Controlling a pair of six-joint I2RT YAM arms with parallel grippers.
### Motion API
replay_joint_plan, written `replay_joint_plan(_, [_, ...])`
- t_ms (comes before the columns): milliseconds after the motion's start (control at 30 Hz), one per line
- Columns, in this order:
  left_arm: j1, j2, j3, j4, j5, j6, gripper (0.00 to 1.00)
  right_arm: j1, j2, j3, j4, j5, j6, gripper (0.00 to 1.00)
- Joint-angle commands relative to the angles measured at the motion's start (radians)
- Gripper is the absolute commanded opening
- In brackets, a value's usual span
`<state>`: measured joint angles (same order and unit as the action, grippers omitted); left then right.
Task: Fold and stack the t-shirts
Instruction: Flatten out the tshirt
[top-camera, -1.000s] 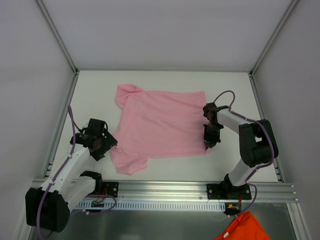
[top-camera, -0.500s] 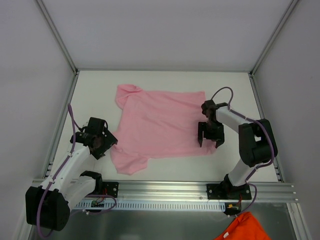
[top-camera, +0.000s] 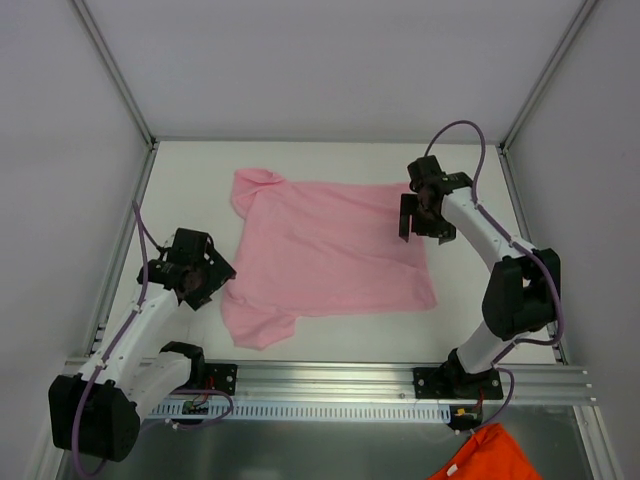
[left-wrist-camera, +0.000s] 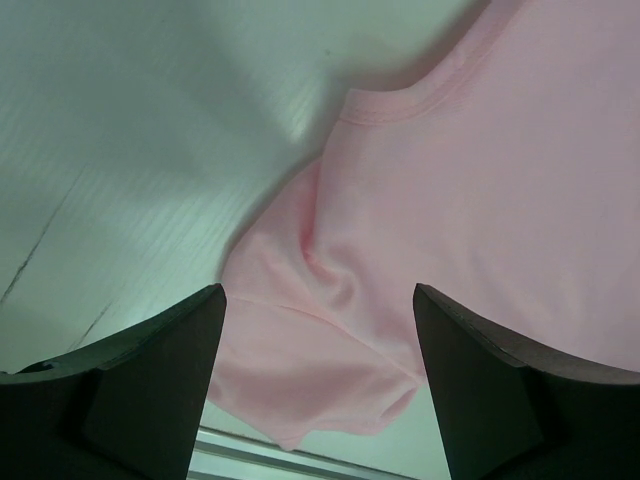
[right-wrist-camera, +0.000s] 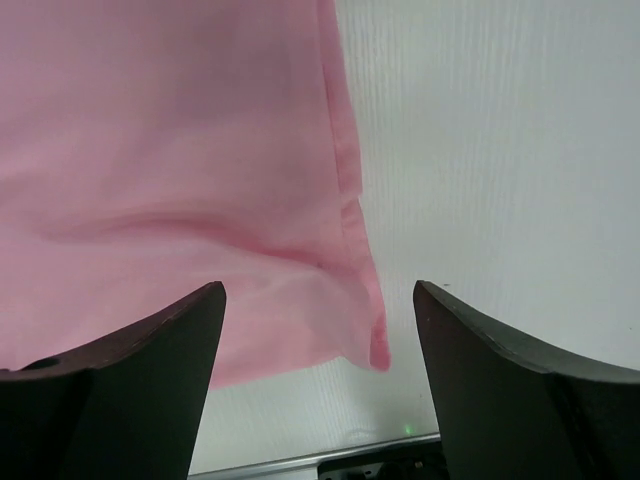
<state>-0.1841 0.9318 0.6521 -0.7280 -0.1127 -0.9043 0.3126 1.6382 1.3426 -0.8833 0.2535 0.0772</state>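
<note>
A plain light pink t-shirt (top-camera: 320, 250) lies spread flat on the white table (top-camera: 200, 180), its sleeves to the left. My left gripper (top-camera: 208, 285) hovers open beside the near left sleeve. In the left wrist view the sleeve and neckline of the t-shirt (left-wrist-camera: 480, 180) lie below the left gripper (left-wrist-camera: 318, 292), with nothing between the fingers. My right gripper (top-camera: 425, 222) is open above the shirt's far right edge. The right wrist view shows the hem corner of the t-shirt (right-wrist-camera: 150, 150) on the table under the empty right gripper (right-wrist-camera: 318, 292).
An orange cloth (top-camera: 487, 455) lies below the table's near edge at the bottom right. An aluminium rail (top-camera: 350, 380) with the arm bases runs along the front. White walls close in the table on three sides.
My right gripper opened, let go of the shirt's near right corner and moved up toward the far right edge. The released corner now lies flat. The left arm barely shifted.
</note>
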Motion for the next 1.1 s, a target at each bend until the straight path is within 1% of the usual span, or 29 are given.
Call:
replay_joint_plan(0, [-0.006, -0.01, 0.041, 0.082, 0.077, 0.042, 0.77, -0.004, 0.075, 0.069, -0.034, -0.049, -0.017, 0.81])
replay_joint_plan(33, [-0.006, -0.011, 0.038, 0.097, 0.146, 0.056, 0.78, -0.007, 0.083, 0.076, -0.022, -0.075, -0.027, 0.76])
replay_joint_plan(67, [-0.006, -0.01, 0.031, 0.158, 0.194, 0.068, 0.78, -0.01, 0.092, 0.079, -0.019, -0.121, -0.027, 0.7])
replay_joint_plan(133, [-0.008, 0.002, 0.006, 0.196, 0.272, 0.082, 0.78, -0.021, 0.118, 0.081, -0.008, -0.164, -0.021, 0.52])
replay_joint_plan(167, [-0.008, 0.021, -0.003, 0.211, 0.328, 0.091, 0.8, -0.024, 0.129, 0.084, -0.008, -0.184, -0.013, 0.46])
replay_joint_plan(233, [-0.009, 0.035, -0.031, 0.249, 0.372, 0.1, 0.81, -0.027, 0.15, 0.086, 0.003, -0.24, -0.013, 0.4])
replay_joint_plan(267, [-0.009, 0.036, -0.037, 0.251, 0.383, 0.105, 0.81, -0.029, 0.152, 0.084, 0.009, -0.243, -0.014, 0.35])
replay_joint_plan(300, [-0.012, 0.033, -0.042, 0.251, 0.378, 0.107, 0.81, -0.029, 0.156, 0.084, 0.012, -0.279, -0.014, 0.32])
replay_joint_plan(333, [-0.014, 0.029, -0.049, 0.254, 0.378, 0.114, 0.81, -0.029, 0.166, 0.087, 0.012, -0.283, -0.014, 0.29])
replay_joint_plan(367, [-0.014, 0.03, -0.052, 0.257, 0.393, 0.119, 0.81, -0.029, 0.17, 0.092, 0.012, -0.281, -0.017, 0.2])
replay_joint_plan(433, [-0.014, 0.05, -0.062, 0.278, 0.433, 0.136, 0.81, -0.03, 0.178, 0.101, 0.006, -0.283, -0.019, 0.13])
replay_joint_plan(467, [-0.014, 0.086, -0.063, 0.282, 0.455, 0.139, 0.81, -0.03, 0.186, 0.105, 0.003, -0.283, -0.019, 0.11])
replay_joint_plan(533, [-0.015, 0.12, -0.078, 0.297, 0.51, 0.142, 0.81, -0.03, 0.19, 0.118, -0.002, -0.289, -0.024, 0.1])
replay_joint_plan(767, [-0.025, 0.217, -0.098, 0.291, 0.512, 0.134, 0.81, -0.03, 0.198, 0.151, -0.022, -0.284, -0.047, 0.09])
replay_joint_plan(833, [-0.025, 0.222, -0.091, 0.268, 0.475, 0.127, 0.82, -0.032, 0.21, 0.164, -0.031, -0.284, -0.056, 0.09])
replay_joint_plan(867, [-0.025, 0.226, -0.08, 0.23, 0.429, 0.117, 0.82, -0.033, 0.218, 0.167, -0.031, -0.284, -0.057, 0.09])
replay_joint_plan(900, [-0.025, 0.226, -0.072, 0.207, 0.429, 0.117, 0.83, -0.035, 0.222, 0.167, -0.029, -0.284, -0.057, 0.09])
replay_joint_plan(933, [-0.025, 0.231, -0.068, 0.185, 0.388, 0.107, 0.83, -0.038, 0.226, 0.168, -0.028, -0.284, -0.056, 0.09])
replay_joint_plan(1067, [-0.025, 0.22, -0.057, 0.105, 0.302, 0.068, 0.84, -0.053, 0.259, 0.187, -0.029, -0.293, -0.056, 0.09])
